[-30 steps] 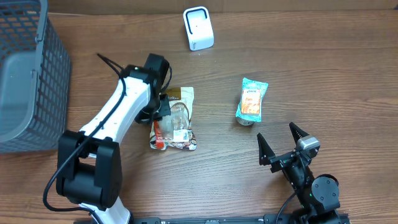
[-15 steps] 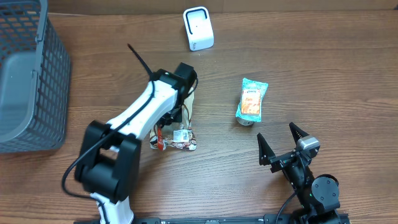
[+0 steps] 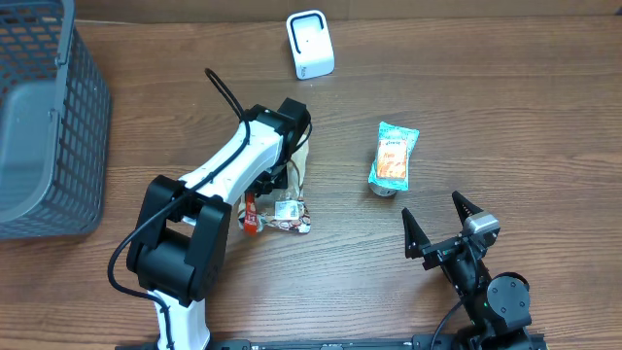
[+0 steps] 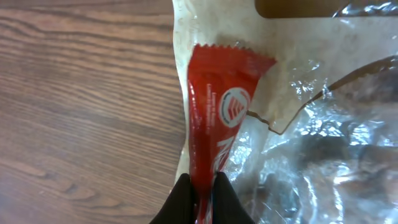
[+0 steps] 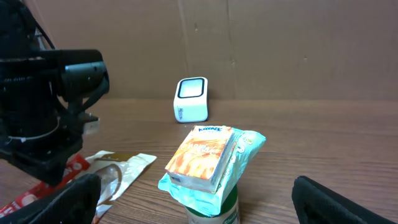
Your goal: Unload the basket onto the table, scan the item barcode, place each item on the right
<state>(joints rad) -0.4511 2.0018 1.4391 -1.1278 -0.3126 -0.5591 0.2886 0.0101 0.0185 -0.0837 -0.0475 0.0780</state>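
The scene is set on a wooden table point(image 3: 525, 107) with a dark brown top, whose grain is laid lengthwise from left to right in the overhead view. A soft sheen is cast on the boards in the left wrist view, and only faint, blurred shadows are thrown on the wood. Beyond the table's far edge, a pale strip is seen along the top of the overhead view. In the right wrist view the far side is closed off by a flat brown wall point(image 5: 292, 43), which is crossed by a vertical seam. A grey mesh basket point(image 3: 83, 117) is placed at the table's far left corner.
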